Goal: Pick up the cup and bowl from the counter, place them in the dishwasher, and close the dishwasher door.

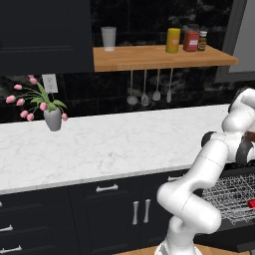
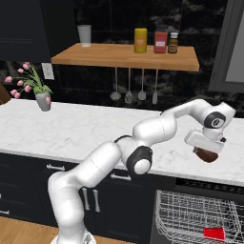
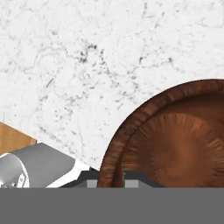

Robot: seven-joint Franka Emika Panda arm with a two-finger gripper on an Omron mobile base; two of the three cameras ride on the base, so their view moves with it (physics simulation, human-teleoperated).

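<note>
My gripper (image 2: 208,148) is shut on the rim of a brown wooden bowl (image 2: 206,156), holding it just above the right part of the white marble counter (image 2: 86,128). In the hand view the bowl (image 3: 175,144) sits at the lower right, its rim between my fingertips, with the counter (image 3: 87,65) behind it. Below stands the open dishwasher (image 2: 190,183) with its grey wire rack (image 2: 190,217) pulled out. A red cup (image 2: 214,233) lies in the rack, and it also shows in the left base view as the cup (image 1: 251,203). The dishwasher door is hidden under the rack.
A grey vase of pink flowers (image 2: 43,101) stands at the counter's far left. A wooden shelf (image 2: 124,56) above carries a glass and several jars, with utensils (image 2: 136,93) hanging under it. Dark cabinets with silver handles (image 1: 139,211) line the front.
</note>
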